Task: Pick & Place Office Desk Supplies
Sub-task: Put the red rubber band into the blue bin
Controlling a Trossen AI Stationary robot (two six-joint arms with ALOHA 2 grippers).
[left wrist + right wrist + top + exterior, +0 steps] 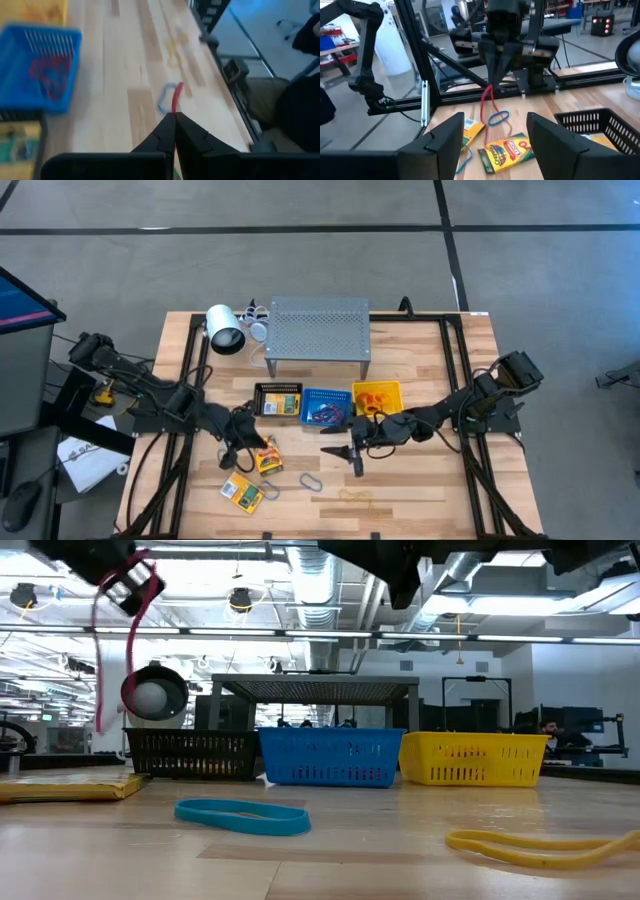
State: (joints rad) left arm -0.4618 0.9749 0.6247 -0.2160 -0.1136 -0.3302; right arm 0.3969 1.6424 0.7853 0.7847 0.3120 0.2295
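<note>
Overhead, the left hand (243,448) is blurring; the right wrist view is showing it pinching a red band (485,107) above crayon packs (506,151), while the right hand (352,452) is gaping empty near the blue basket (326,407).

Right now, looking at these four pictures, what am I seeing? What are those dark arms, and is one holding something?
Two robot arms work at a wooden table. One picture looks down from above, one sits at tabletop height, and two ride on the arms' wrists. The left tool is shut on a red band loop that dangles above the table. The right tool hangs open near the middle. In a row stand a black basket, a blue basket and a yellow basket. Crayon packs and a blue band lie loose.
</note>
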